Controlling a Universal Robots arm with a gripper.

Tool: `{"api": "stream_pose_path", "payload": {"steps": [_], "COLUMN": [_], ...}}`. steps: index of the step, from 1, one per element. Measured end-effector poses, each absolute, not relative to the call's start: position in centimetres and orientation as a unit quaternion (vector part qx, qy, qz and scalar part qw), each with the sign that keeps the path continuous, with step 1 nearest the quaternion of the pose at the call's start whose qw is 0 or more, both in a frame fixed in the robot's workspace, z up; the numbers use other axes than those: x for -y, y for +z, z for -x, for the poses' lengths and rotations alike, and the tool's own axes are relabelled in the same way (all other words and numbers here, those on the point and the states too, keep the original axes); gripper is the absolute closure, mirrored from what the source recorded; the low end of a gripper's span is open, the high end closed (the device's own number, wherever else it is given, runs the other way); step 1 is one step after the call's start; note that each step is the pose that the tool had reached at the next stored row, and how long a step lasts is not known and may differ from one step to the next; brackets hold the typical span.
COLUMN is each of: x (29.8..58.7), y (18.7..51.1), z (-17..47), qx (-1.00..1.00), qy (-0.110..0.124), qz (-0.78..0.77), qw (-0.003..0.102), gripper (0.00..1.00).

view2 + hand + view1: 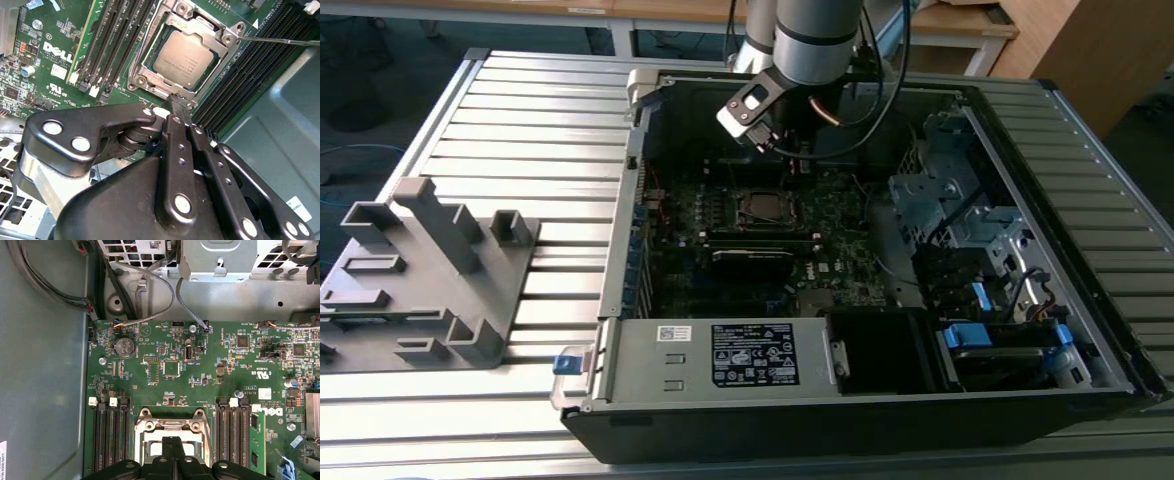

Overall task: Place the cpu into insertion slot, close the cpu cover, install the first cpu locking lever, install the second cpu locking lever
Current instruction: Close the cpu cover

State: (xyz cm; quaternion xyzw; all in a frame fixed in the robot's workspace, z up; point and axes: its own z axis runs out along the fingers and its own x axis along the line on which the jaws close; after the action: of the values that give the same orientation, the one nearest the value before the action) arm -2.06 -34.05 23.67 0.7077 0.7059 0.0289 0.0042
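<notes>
Pincer: in the second wrist view the black linkage fills the foreground, and the pincer (pixel 177 101) has its two fingers pressed together with nothing visible between them; the tip sits at the edge of the socket's frame, and whether it touches cannot be told.
Pincer from the first wrist view: the closed tip (pixel 172 441) hangs over the middle of the socket.
Cpu: the cpu (pixel 185 56) lies flat inside the insertion slot (pixel 136 80), its dull metal face up.
Cpu cover: the cpu cover (pixel 218 64) is folded down, with the chip showing through its square window.
Lever: a thin metal rod (pixel 280 41) runs from one corner of the socket out over the neighbouring memory slots (pixel 120 35); whether it is latched cannot be told.
Motherboard: the green motherboard (pixel 170 370) carries a coin battery (pixel 123 346), with memory slots on both sides of the socket.
Arm: in the exterior view the arm (pixel 817 40) reaches down into the open computer case (pixel 1067 150) above the socket.
Power-supply box: the labelled grey box (pixel 720 355) sits at the near side of the case.
Worktop: the ribbed metal worktop (pixel 520 130) holds the case, with a grey fixture (pixel 427 270) on the exterior view's left.
</notes>
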Motion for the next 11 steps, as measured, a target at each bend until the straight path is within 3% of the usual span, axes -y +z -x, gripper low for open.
{"api": "stream_pose_path", "payload": {"steps": [11], "x": [34.05], "y": [23.67], "z": [2.37], "qx": [-0.706], "qy": [0.029], "qz": [-0.708], "qw": [0.004], "gripper": [0.89]}}
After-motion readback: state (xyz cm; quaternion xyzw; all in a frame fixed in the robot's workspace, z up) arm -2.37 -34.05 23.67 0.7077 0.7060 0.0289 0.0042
